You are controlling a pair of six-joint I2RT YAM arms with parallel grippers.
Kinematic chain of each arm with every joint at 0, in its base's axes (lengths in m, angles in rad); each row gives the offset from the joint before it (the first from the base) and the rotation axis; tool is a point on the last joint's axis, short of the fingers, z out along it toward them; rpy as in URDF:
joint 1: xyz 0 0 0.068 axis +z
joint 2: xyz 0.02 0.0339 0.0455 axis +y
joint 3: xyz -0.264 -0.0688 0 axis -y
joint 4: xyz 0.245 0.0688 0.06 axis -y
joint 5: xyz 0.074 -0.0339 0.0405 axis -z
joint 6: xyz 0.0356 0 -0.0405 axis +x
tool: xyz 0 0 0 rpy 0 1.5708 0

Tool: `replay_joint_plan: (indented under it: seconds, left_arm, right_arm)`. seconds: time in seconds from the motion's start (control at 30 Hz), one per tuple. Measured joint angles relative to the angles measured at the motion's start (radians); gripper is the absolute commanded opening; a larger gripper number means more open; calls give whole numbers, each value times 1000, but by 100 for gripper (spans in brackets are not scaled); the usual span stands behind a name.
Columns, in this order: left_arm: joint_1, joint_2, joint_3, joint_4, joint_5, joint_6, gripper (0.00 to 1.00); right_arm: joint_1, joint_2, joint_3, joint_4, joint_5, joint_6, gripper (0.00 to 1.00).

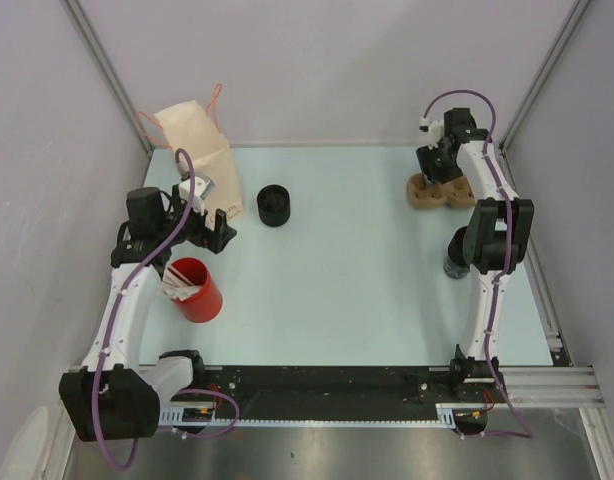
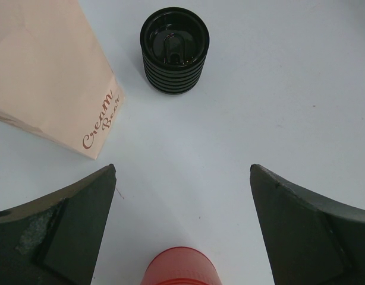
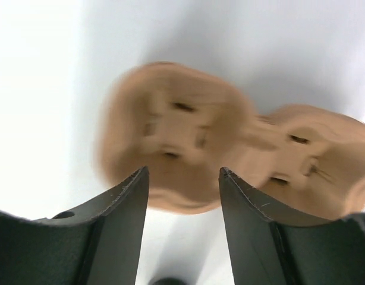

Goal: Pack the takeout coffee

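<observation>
From above, the left gripper (image 1: 219, 232) hangs just beside the foot of the paper bag (image 1: 202, 150), holding nothing. The right gripper (image 1: 437, 172) is over the pulp cup carrier (image 1: 439, 194) at the far right. On the table (image 1: 357, 270) there is one bag, one black lidded cup (image 1: 274, 205) near it, one red cup (image 1: 197, 292) with white pieces sticking out, and one carrier. One more dark cup-like thing (image 1: 451, 268) is half hidden by the right arm.

The left wrist view shows the jaws spread wide with only bare table between their tips. The bag is far left, the black cup ahead and the red cup at the near edge.

The right wrist view is blurred. The jaws stand partly apart above the carrier's near edge, pinching nothing, though I cannot tell whether they touch it. The carrier has two wells, both without cups.
</observation>
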Motion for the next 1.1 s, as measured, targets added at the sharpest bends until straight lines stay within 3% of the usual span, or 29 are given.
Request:
replay_joint_plan:
  seconds: [0.33, 1.1]
  left_arm:
    - [0, 0, 0, 0, 0, 0, 99]
    - [0, 0, 0, 0, 0, 0, 99]
  right_arm:
    - [167, -47, 7, -31, -43, -24, 47]
    - [130, 48, 50, -112, 28, -20, 36]
